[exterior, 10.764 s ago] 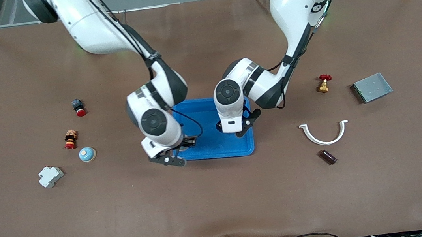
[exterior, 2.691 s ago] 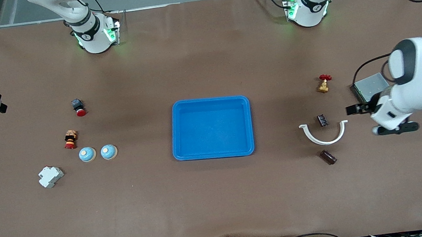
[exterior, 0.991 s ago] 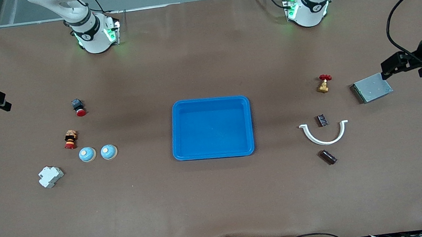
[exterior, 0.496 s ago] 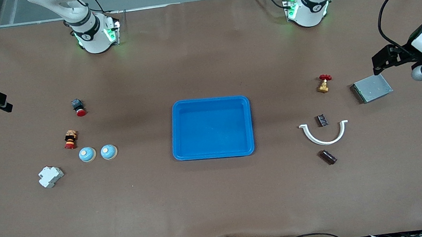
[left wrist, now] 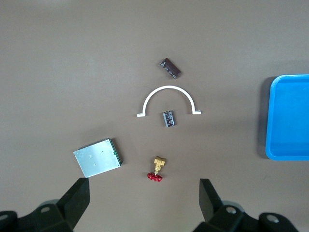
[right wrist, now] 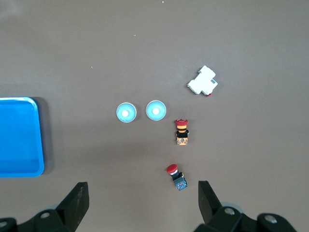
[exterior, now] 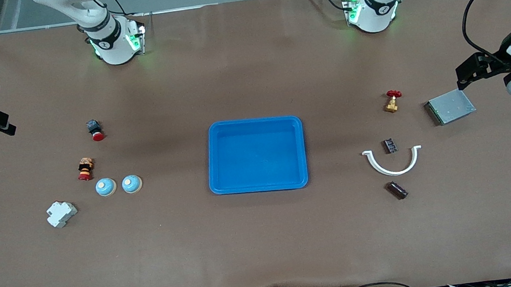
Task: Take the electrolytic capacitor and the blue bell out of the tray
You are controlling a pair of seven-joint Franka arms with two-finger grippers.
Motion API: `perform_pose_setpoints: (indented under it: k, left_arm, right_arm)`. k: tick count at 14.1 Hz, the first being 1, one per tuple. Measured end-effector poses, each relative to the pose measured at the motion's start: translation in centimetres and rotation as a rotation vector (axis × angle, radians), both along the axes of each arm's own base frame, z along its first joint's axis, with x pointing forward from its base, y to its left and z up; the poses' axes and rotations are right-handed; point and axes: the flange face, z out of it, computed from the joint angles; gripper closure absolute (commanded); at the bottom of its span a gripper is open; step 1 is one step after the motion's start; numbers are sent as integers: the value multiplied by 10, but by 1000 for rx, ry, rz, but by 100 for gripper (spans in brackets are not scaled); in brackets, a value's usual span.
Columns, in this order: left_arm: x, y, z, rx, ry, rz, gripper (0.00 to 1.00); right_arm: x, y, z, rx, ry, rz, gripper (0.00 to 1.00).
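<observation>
Tray [exterior: 260, 186] sat mid-table. Bells [exterior: 118, 185] lay toward right arm's end w/ two buttons [exterior: 88, 150] and white block [exterior: 61, 213]; capacitor [exterior: 390, 145] sat outside white arc [exterior: 393, 162]. Left gripper [left wrist: 142, 205] and right gripper [right wrist: 142, 205] hung released at table ends.

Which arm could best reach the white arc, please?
Probably left: the left end effector hangs by the box, at the arc's end; the right end effector is over the bells' end.

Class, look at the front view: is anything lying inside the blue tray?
No. The tray shows only its bare blue floor, and both blue bells stand on the table.
</observation>
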Motion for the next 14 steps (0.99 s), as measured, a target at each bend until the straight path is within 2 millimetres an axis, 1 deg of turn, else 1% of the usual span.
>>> perform_pose_setpoints:
  k: [3,8,14]
  left_arm:
    - [0,-4,-2,-39,8,-1,0]
    - [5,-8,-15,-44,31,-5,0]
    - [5,-8,-16,-44,33,-3,0]
  right_arm:
    - [0,0,0,0,3,0,0]
    - [0,0,0,1,3,0,0]
    - [0,0,-3,2,10,0,0]
